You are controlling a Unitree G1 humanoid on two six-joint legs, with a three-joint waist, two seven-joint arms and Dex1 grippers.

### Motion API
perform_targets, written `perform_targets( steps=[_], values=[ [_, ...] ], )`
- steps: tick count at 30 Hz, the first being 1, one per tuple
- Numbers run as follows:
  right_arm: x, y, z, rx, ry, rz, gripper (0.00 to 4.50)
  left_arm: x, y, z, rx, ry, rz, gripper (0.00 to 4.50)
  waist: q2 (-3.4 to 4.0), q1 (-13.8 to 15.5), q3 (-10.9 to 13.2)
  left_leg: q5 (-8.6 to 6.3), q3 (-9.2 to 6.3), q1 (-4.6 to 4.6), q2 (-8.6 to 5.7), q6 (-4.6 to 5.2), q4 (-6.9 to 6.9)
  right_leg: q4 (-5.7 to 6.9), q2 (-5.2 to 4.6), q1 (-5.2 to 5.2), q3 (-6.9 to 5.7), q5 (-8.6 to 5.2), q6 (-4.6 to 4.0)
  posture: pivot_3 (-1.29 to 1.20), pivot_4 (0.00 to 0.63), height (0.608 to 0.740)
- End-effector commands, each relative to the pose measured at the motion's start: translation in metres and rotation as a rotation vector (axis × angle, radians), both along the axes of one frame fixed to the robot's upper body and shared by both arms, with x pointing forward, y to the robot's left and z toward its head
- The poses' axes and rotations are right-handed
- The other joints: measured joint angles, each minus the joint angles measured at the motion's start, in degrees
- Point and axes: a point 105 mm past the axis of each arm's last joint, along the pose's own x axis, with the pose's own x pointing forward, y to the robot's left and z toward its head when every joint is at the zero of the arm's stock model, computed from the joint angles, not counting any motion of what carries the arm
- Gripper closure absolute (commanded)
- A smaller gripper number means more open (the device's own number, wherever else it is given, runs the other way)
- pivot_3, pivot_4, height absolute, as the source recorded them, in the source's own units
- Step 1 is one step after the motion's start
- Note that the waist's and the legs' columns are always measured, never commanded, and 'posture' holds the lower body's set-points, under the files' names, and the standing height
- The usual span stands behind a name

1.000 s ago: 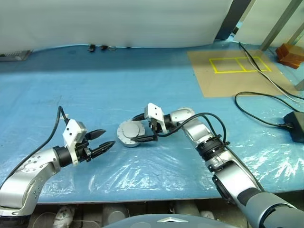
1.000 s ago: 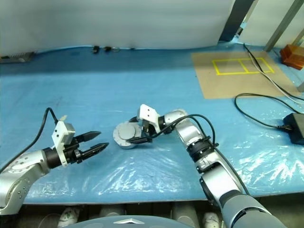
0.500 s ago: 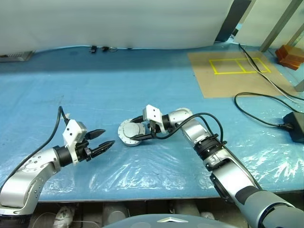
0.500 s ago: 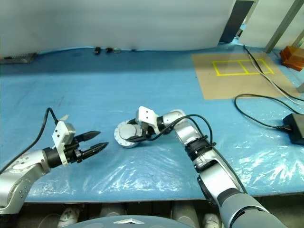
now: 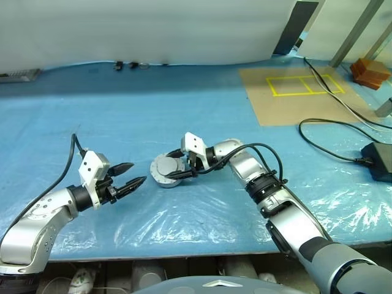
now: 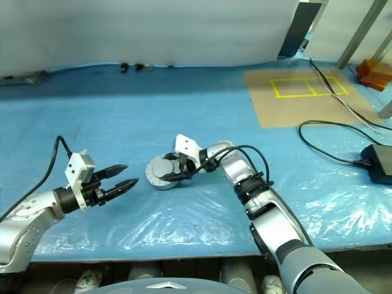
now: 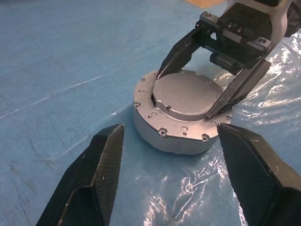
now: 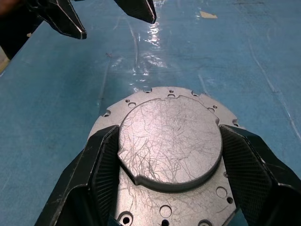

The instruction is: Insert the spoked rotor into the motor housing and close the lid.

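The motor housing [image 7: 162,136], a round gray puck with a holed rim, sits on the blue table cover in the middle. On top of it lies the lid [image 8: 169,141], plain scratched face up. My right gripper [image 5: 171,166] reaches in from the right and is shut on the lid's raised centre, one finger touching each side. A short way to the left of the housing, my left gripper [image 5: 138,172] hovers open and empty, pointing at it. The spoked rotor is hidden.
Wrinkled clear plastic film [image 5: 202,214] covers the table's near part up to its front edge. At the back right lies a cardboard sheet [image 5: 294,92] with yellow tape rectangles. A black cable [image 5: 331,131] runs to a black box [image 5: 376,159] at the right.
My right gripper's fingers have closed in from a wider stance onto the lid's raised centre. The left gripper has stayed put. The camera has shifted slightly.
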Motion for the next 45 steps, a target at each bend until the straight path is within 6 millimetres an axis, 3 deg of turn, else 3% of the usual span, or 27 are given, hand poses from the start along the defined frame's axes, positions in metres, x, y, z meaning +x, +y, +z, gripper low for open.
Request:
perform_targets(
  steps=[1,14,20,28,33,36,42,45],
  values=[
    [-0.001,-0.030,-0.054,-0.205,0.049,-0.082,1.53,0.000,-0.005,0.008,0.003,-0.030,-0.024,1.19,0.02,0.1,0.0,-0.03,0.00,0.01,0.00,0.05,0.00,0.01,-0.01,0.02,0.00,0.00,0.00,0.00,0.150,0.740],
    [0.000,-0.049,-0.060,-0.143,0.228,-0.147,1.53,0.004,-0.012,0.008,0.008,-0.033,-0.048,1.19,0.33,0.7,-0.4,-0.13,0.00,0.06,-0.01,0.22,-0.06,-0.05,-0.05,0.10,-0.03,0.09,-0.15,0.00,0.150,0.740],
    [-0.005,-0.049,-0.069,-0.165,0.201,-0.139,1.53,0.007,-0.015,0.009,0.006,-0.037,-0.056,1.19,0.45,0.5,-0.7,-0.12,0.01,-0.03,-0.01,0.21,-0.09,-0.38,-0.03,0.11,-0.04,0.09,-0.14,0.00,0.150,0.740],
    [0.004,-0.044,-0.078,-0.215,0.138,-0.221,1.53,0.008,-0.016,0.010,0.003,-0.043,-0.058,1.19,0.42,0.4,-0.9,-0.13,0.02,0.06,-0.01,0.21,-0.27,-0.51,-0.03,0.15,-0.05,0.09,-0.14,0.00,0.150,0.740],
    [0.002,-0.060,-0.096,-0.342,0.059,-0.199,1.53,0.010,-0.018,0.009,0.001,-0.043,-0.060,1.19,0.58,0.4,-1.2,-0.14,0.02,0.12,-0.04,0.21,-0.54,-0.61,-0.03,0.14,-0.06,-0.13,0.22,0.00,0.150,0.740],
    [0.011,-0.057,-0.092,-0.297,0.139,-0.298,1.53,0.011,-0.019,0.009,-0.001,-0.047,-0.058,1.19,0.68,0.4,-1.3,-0.15,0.02,0.17,-0.08,0.22,-0.67,-0.67,-0.03,0.15,-0.06,-0.14,0.24,0.00,0.150,0.740],
    [0.005,-0.050,-0.087,-0.283,0.151,-0.235,1.53,0.015,-0.019,0.009,0.005,-0.053,-0.053,1.19,0.74,0.5,-1.3,-0.16,0.02,0.15,-0.15,0.22,-1.04,-0.79,-0.04,0.09,-0.05,-0.15,0.26,0.00,0.150,0.740],
    [0.000,-0.045,-0.082,-0.238,0.194,-0.202,1.53,0.030,-0.018,0.007,0.014,-0.067,-0.010,1.19,0.77,0.5,-1.3,-0.16,0.02,0.12,-0.16,0.22,-1.04,-0.81,-0.04,0.09,-0.05,-0.15,0.26,0.00,0.150,0.740]
  ],
)
